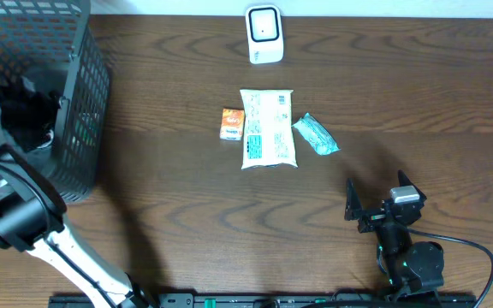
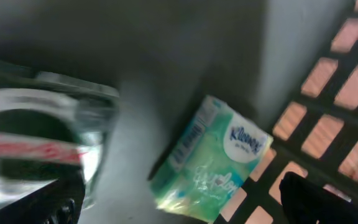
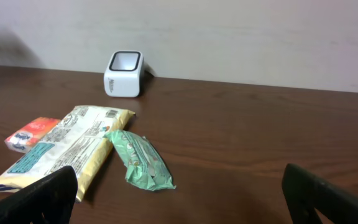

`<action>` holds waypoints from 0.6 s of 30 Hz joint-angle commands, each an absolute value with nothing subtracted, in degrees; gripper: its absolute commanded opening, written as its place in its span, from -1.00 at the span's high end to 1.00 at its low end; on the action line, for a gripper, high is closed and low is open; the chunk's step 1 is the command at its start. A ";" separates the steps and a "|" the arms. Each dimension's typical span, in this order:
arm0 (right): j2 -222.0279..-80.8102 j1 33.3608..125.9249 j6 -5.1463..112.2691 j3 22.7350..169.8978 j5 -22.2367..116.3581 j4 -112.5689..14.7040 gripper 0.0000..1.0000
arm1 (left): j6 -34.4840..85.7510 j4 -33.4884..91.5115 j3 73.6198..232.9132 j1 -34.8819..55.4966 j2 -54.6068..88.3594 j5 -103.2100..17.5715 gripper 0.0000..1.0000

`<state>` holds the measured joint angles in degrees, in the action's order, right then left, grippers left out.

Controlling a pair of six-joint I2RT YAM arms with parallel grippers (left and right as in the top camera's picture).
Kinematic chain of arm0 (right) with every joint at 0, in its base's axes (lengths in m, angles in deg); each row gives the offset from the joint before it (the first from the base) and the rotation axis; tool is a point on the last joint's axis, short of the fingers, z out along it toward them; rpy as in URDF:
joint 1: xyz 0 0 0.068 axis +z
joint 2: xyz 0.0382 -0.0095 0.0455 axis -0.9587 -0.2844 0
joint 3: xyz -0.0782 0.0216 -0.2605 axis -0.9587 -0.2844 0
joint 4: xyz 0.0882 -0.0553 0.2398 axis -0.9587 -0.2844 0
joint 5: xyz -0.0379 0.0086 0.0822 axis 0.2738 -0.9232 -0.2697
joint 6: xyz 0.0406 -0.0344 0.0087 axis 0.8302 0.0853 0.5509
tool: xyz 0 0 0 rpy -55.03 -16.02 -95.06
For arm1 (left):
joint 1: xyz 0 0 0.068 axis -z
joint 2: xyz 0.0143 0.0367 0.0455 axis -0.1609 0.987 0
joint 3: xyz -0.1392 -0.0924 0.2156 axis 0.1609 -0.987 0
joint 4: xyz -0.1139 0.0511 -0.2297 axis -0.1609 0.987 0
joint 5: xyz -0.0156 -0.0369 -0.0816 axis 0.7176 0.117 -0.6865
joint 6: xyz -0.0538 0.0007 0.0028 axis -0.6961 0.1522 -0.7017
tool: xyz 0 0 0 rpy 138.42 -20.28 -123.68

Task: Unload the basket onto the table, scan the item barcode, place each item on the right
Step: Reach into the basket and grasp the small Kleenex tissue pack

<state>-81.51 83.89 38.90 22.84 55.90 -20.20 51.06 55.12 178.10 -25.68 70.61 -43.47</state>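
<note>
Only the left wrist view shows the glossy Kleenex pack (image 2: 213, 158) inside the mesh basket (image 1: 84, 85), beneath the left gripper (image 2: 185, 198), jaws spread wide. Right gripper (image 1: 378, 193) likewise spread, empty, near right above the table (image 1: 187, 214). Boxy white scanner (image 1: 264, 34) stands far centre.

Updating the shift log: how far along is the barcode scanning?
Done: unclear; an orange box, a large pack and a green packet lie near the scanner, untouched. In hand: the left hand is open inside the basket, facing a Kleenex pack, gripping nothing; the right hand hangs open. Left: pick an item and show it to the scanner.
</note>
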 commanded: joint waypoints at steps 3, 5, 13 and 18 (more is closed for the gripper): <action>-81.40 83.28 38.31 22.76 55.57 -20.44 -0.99 | 57.10 56.19 177.94 -25.64 72.23 -49.75 -0.96; -81.40 83.28 38.31 22.76 55.57 -20.44 -0.98 | 58.56 56.26 177.75 -25.53 72.23 -49.75 -0.92; -81.40 83.28 38.31 22.76 55.57 -20.44 -0.98 | 59.30 55.82 177.40 -25.05 72.25 -49.73 -0.73; -81.40 83.28 38.31 22.76 55.57 -20.44 -0.99 | 61.16 55.12 175.43 -25.00 72.34 -49.70 -0.73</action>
